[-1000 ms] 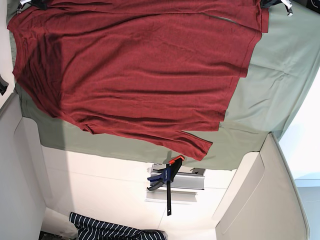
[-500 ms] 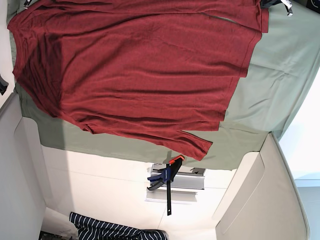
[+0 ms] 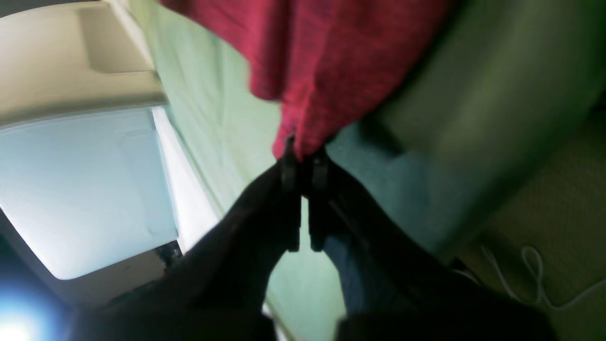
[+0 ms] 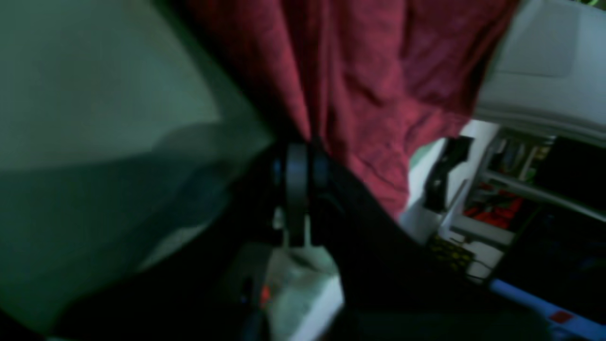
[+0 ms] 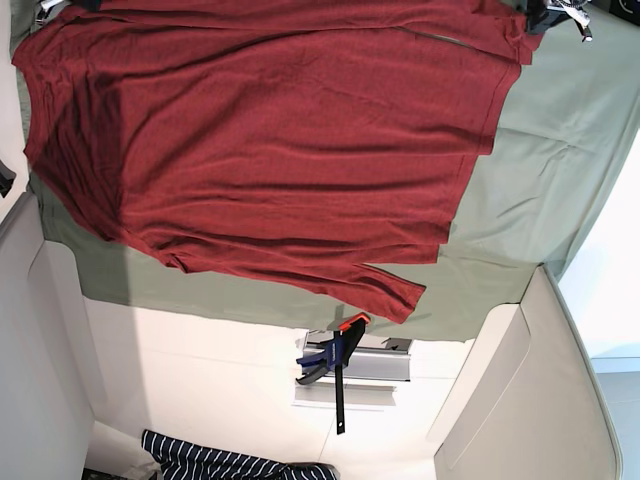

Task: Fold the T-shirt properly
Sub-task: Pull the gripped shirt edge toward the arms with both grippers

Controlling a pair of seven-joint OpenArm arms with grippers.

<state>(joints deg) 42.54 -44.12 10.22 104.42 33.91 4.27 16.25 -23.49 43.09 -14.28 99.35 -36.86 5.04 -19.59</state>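
Note:
A dark red T-shirt [image 5: 280, 150] lies spread over the green table cover [image 5: 560, 150], reaching the top edge of the base view. My left gripper [image 3: 303, 163] is shut on a bunched edge of the T-shirt [image 3: 331, 61] in the left wrist view; in the base view it shows at the top right corner [image 5: 560, 12]. My right gripper [image 4: 299, 161] is shut on another fold of the T-shirt [image 4: 369, 80]; only a sliver of it shows at the top left [image 5: 50, 8].
A blue and orange clamp [image 5: 335, 355] holds a metal bracket below the table's front edge. A striped navy cloth [image 5: 230, 465] lies at the bottom. Grey panels [image 5: 520, 400] flank the lower sides.
The shirt has shifted slightly, its top left corner drawn a little downward and leftward, its top right a little downward and rightward. Both grippers keep their hold at the top corners.

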